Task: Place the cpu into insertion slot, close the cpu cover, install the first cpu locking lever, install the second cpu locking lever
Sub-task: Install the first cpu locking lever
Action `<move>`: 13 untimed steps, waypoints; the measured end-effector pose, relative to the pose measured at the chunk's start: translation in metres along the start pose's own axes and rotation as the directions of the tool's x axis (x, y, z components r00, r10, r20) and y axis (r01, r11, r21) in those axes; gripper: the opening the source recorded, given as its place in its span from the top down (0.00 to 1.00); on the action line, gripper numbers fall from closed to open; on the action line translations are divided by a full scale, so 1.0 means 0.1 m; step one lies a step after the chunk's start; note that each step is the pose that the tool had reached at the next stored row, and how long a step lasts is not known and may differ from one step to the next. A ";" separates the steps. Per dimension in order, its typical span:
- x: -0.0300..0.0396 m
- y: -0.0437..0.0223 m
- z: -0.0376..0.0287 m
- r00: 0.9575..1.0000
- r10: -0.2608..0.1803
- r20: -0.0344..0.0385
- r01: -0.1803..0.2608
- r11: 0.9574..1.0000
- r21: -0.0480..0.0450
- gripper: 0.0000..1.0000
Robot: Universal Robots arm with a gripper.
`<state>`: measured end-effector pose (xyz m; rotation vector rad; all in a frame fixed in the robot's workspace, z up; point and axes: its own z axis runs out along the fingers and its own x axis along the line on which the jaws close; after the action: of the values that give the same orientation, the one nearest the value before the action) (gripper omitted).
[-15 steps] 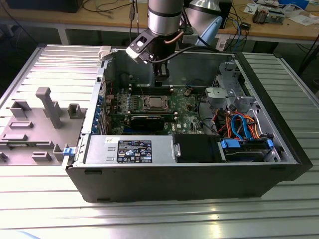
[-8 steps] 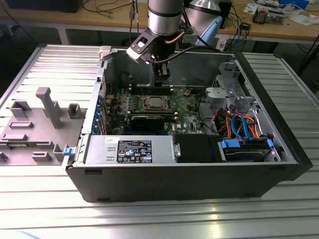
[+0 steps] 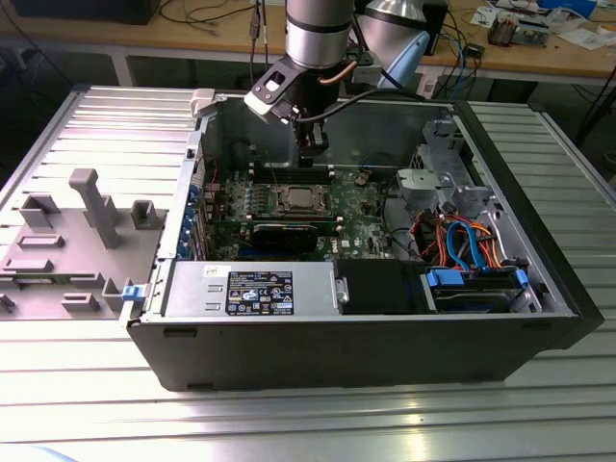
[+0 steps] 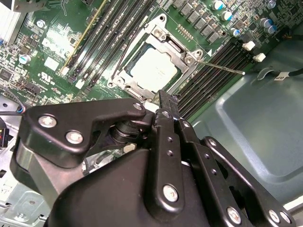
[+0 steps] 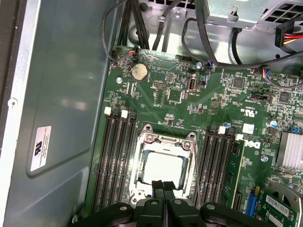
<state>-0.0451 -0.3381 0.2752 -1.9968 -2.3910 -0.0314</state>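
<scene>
The cpu (image 4: 154,70) (image 5: 163,169) lies flat in the insertion slot (image 3: 298,200) on the green motherboard. The cpu cover (image 4: 173,45) (image 5: 163,140) lies down over it, framing its silver top. One thin locking lever (image 4: 222,67) sticks out sideways from a corner of the socket, over the memory slots. A second dark lever (image 4: 124,52) runs along the opposite side of the socket. My gripper (image 3: 313,149) (image 4: 163,101) (image 5: 163,185) hangs just above the socket's edge. Its fingers are shut together and hold nothing.
The open computer case (image 3: 144,318) lies on a ribbed metal table. Black memory slots (image 5: 116,161) flank the socket on both sides. Cables and a drive cage (image 3: 452,192) fill the exterior view's right. A grey fixture block (image 3: 91,207) stands outside the case.
</scene>
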 end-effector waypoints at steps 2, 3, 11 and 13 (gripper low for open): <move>0.000 0.000 0.000 1.000 -0.003 0.000 0.003 1.000 0.000 0.89; 0.000 0.000 0.000 1.000 -0.005 0.000 0.005 1.000 0.000 0.89; 0.000 0.000 0.000 1.000 -0.031 0.000 0.031 1.000 0.001 0.89; 0.000 0.000 0.000 0.999 -0.037 0.000 0.037 0.999 0.001 0.89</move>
<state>-0.0451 -0.3381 0.2752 -1.9517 -2.4275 -0.0308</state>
